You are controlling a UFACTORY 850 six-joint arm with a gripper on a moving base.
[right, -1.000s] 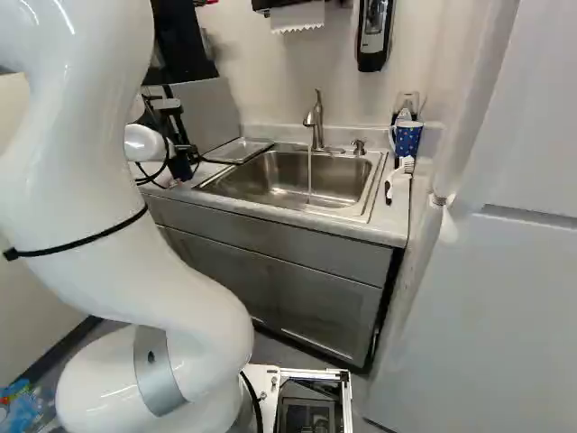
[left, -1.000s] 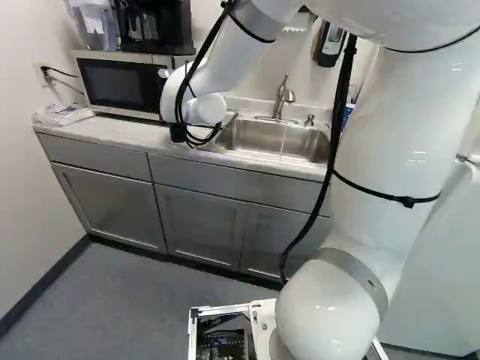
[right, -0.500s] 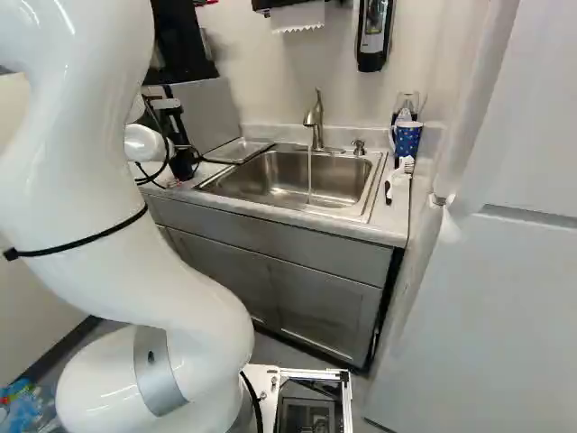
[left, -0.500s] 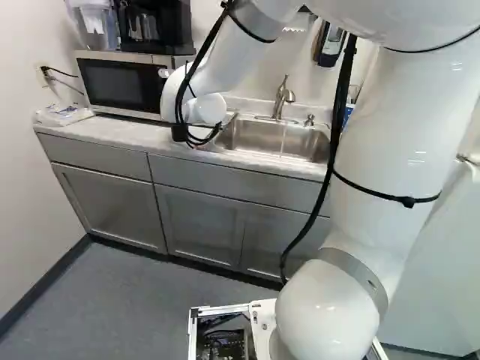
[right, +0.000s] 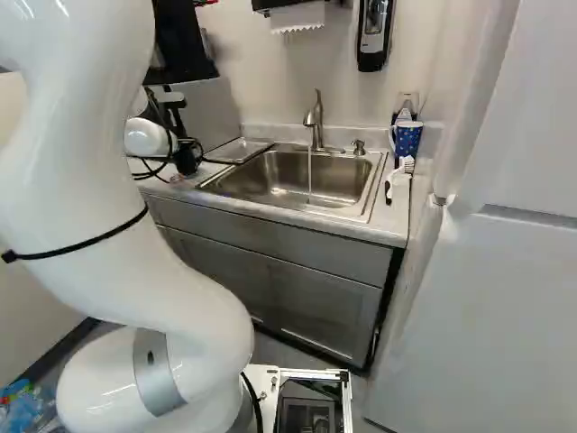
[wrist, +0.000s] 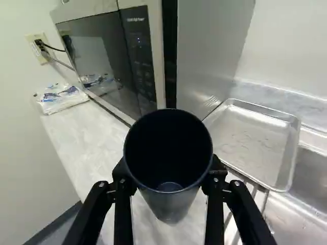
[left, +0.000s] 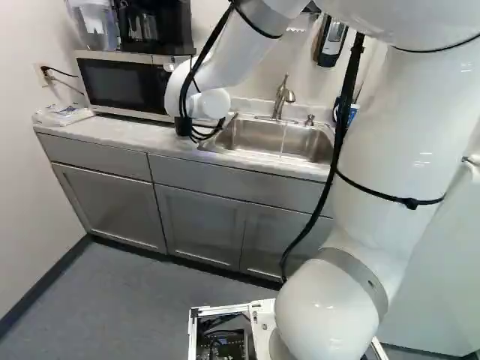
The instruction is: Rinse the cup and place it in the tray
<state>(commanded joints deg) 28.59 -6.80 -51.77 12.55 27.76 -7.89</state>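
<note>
The white arm (left: 397, 127) is the biggest thing here, and its wrist hangs left of the sink (right: 302, 180) in the left base view. The counter (left: 120, 133) runs left from the sink, with the microwave (left: 120, 82) standing on it only a tray's width from the sink. The metal tray (wrist: 250, 140) lies just beside the sink, on the side toward the microwave. The gripper (right: 184, 149) is over the counter left of the sink, its fingers closed around the dark cup (wrist: 172, 206) from two sides. The cup is farther from the sink than the tray is, its open mouth toward the wrist camera. It looks roughly upright, though the base views show too little to be sure. The faucet (right: 315, 126) stands at the sink's back edge, a thin stream of water (right: 309, 180) falling into the basin. Right of the sink stands a blue patterned mug (right: 407, 138).
</note>
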